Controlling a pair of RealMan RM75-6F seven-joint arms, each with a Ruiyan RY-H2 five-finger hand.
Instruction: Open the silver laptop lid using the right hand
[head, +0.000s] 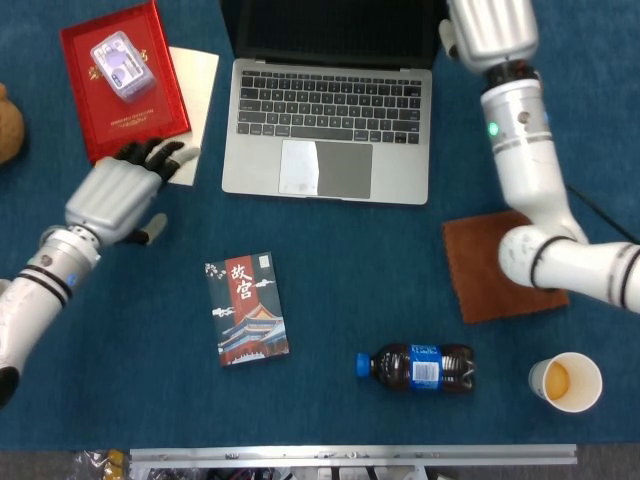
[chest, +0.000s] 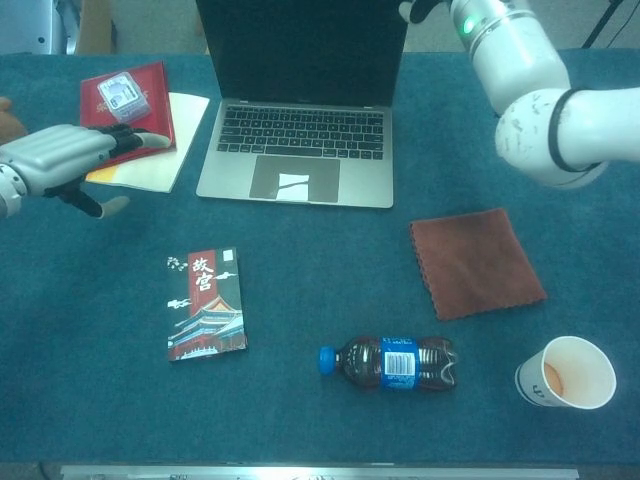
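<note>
A: At the far edge of the counter (chest: 300, 300), just left of the right hand (chest: 425, 8), the silver laptop with the black keyboard (head: 328, 130) stands with its dark-screened lid (chest: 302, 50) already raised upright.

B: Is the right hand gripping the lid?

A: I cannot tell. Only a sliver of it shows at the lid's upper right corner; its fingers are cut off by the frame.

B: And the other one?

A: The left hand (head: 115, 195) hovers loose and empty, fingers apart, over the cream paper sheets (head: 190, 95) beside the red booklet (head: 120, 85), well left of the laptop.

B: So which step is this?

A: My reading: the opening looks essentially finished. What's left is drawing the right arm clear without nudging the screen back.
</note>
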